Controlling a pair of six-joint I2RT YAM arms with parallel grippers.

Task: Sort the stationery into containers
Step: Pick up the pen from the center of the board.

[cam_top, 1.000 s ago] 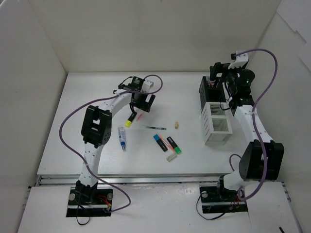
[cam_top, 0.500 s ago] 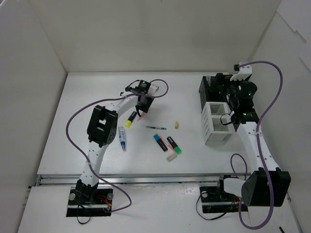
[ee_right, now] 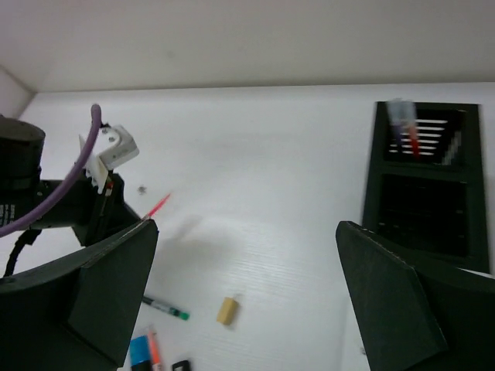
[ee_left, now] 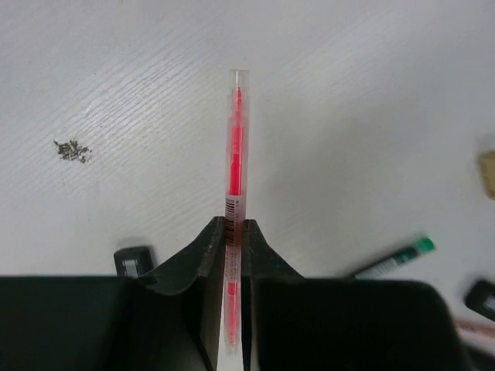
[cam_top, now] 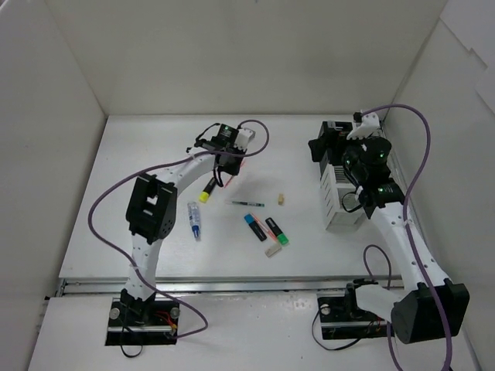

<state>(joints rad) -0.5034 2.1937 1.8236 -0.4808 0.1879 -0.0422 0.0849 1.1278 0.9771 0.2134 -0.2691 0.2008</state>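
My left gripper [ee_left: 234,224] is shut on a thin red pen [ee_left: 235,147], which sticks out straight ahead of the jaws over the table; the same pen [ee_right: 158,205] shows in the right wrist view. In the top view that gripper [cam_top: 227,165] is at the back left of the scattered stationery. My right gripper [ee_right: 246,226] is open and holds nothing, hovering by the black container [ee_right: 424,185], which has a pen [ee_right: 406,127] standing in it. The white container [cam_top: 341,209] adjoins it on the near side.
On the table lie a yellow highlighter [cam_top: 207,190], a white-blue tube [cam_top: 195,219], a green-tipped pen [cam_top: 248,204], a beige eraser [cam_top: 282,199], blue [cam_top: 254,226] and green [cam_top: 277,231] highlighters and a second eraser [cam_top: 271,249]. White walls enclose the table.
The left gripper's jaws have shut on the red pen. The right arm has swung left from behind the containers, its wrist now over the black box.
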